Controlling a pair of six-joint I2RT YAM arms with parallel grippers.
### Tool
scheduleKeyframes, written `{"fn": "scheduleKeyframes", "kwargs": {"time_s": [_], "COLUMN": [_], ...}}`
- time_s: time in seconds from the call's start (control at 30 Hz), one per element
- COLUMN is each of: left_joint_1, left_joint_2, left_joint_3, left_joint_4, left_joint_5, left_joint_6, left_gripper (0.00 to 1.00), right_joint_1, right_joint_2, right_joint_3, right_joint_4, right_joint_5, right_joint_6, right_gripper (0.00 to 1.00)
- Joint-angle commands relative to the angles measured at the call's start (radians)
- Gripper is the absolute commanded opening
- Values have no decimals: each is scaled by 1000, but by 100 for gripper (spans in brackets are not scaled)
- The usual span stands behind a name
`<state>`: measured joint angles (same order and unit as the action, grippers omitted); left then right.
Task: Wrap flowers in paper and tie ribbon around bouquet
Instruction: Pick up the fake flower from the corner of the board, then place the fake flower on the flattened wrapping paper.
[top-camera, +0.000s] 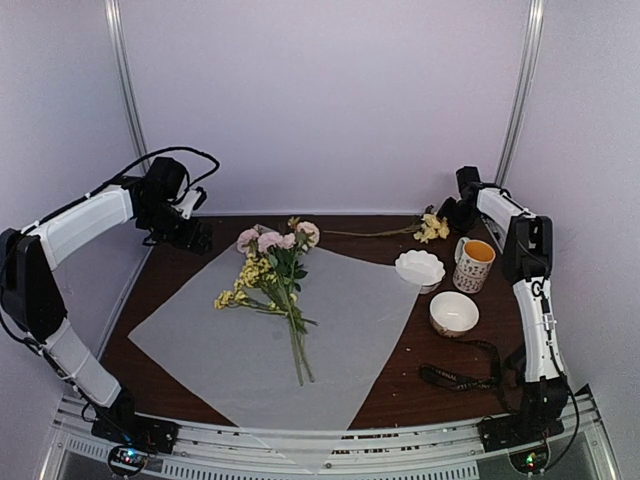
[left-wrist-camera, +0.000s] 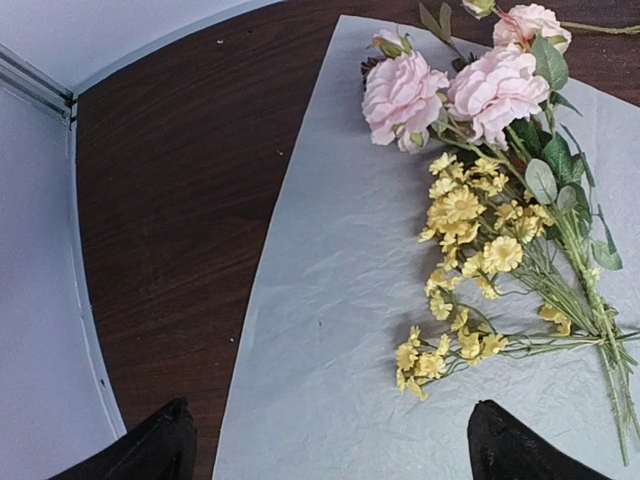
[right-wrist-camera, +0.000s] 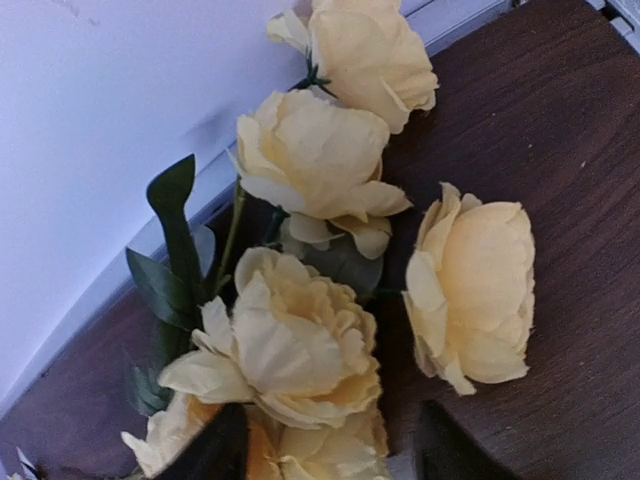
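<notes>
taking the top view as a clock face, the paper (top-camera: 240, 350) lies flat across the middle of the dark bench (top-camera: 450, 410). its 6 o'clock corner hangs over the near edge, onto the metal rail between the arm bases. the ribbon (top-camera: 458, 378) lies loose on bare wood at 4 o'clock, clear of the paper; any lettering on it is too small to read. a round white bowl (top-camera: 453, 313) sits at 3 o'clock just off the paper's right corner. behind it stand a scalloped white bowl (top-camera: 420, 268) and a mug (top-camera: 474, 264) with an orange inside and a dark speckled print that cannot be read.

the flowers (top-camera: 275, 285) lie on the paper, stems pointing to 6 o'clock, with the pink heads at 12 o'clock near its far edge and small yellow sprays fanning to 9 o'clock.

the left gripper (left-wrist-camera: 330, 455) hovers above the paper's 10 o'clock edge, fingers (left-wrist-camera: 150, 450) spread wide and holding nothing. at 1 o'clock, by the back wall, the right gripper (right-wrist-camera: 325, 455) is down over a yellow sprig (right-wrist-camera: 310, 160) lying on bare wood, its stem end reaching the bunch's pink heads. its fingers (right-wrist-camera: 215, 450) straddle the nearest blooms, but whether they pinch them i cannot tell.
</notes>
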<state>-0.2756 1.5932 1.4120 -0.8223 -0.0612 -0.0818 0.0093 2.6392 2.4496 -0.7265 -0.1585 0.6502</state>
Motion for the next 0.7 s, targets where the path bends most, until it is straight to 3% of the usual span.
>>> {"fn": "scheduleKeyframes", "kwargs": {"time_s": [0.0,0.13,0.17,0.37,0.67], "left_joint_1": [37,47,48,51,50], "left_joint_2": [10,7,6,0,-42], "left_joint_3": [27,26,27,24,14], "left_joint_4": [7,7,7,5,10], "left_joint_5": [26,26,27,37,48], "left_joint_6": [12,13,12,10,3], "left_gripper": [98,98,98,98,97], "right_joint_1": [5,-7,-9,-12,20], "right_joint_2": [2,-12,-19,-126,-431], "right_joint_3": [11,-33,-36,-49,-141], "right_joint_4": [70,142,150,197,231], "right_joint_5": [-85,-170,-167,-142,-101], "right_joint_6": [54,86,83,38,-118], "right_gripper": [39,4,0,0,0]}}
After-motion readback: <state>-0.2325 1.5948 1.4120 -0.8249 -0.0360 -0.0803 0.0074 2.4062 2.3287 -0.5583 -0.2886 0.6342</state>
